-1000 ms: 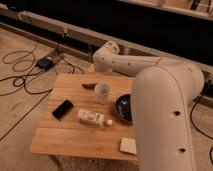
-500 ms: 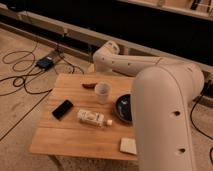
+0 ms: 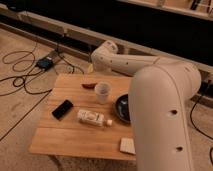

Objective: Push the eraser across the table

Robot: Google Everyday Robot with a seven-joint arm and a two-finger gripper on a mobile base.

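The eraser (image 3: 62, 109), a small flat black rectangular block with rounded corners, lies flat on the left part of the desk (image 3: 75, 141), a low light bamboo-wood square with a plank-striped top. It sits aslant to the desk's edges and touches nothing. On the floor off to its left, dark cables (image 3: 20, 80) loop toward a small dark box (image 3: 45, 63). To the eraser's right, near the far edge, lies a small dark red object (image 3: 90, 85), too blurred to identify, just beside a white cup (image 3: 102, 92) that stands upright. Nearer the front, a white bottle (image 3: 94, 118) lies on its side with its cap end pointing right, close to the eraser but apart from it. Right of the bottle sits a dark round bowl (image 3: 122, 107), its right side hidden by the arm. A pale whitish square pad (image 3: 127, 145) rests near the front right corner. The bulky cream-white robot arm (image 3: 165, 115) fills the right side and reaches left to a rounded joint (image 3: 105, 51) beyond the desk's far edge. The claw is out of sight, so I cannot tell whether it is released or clenched.
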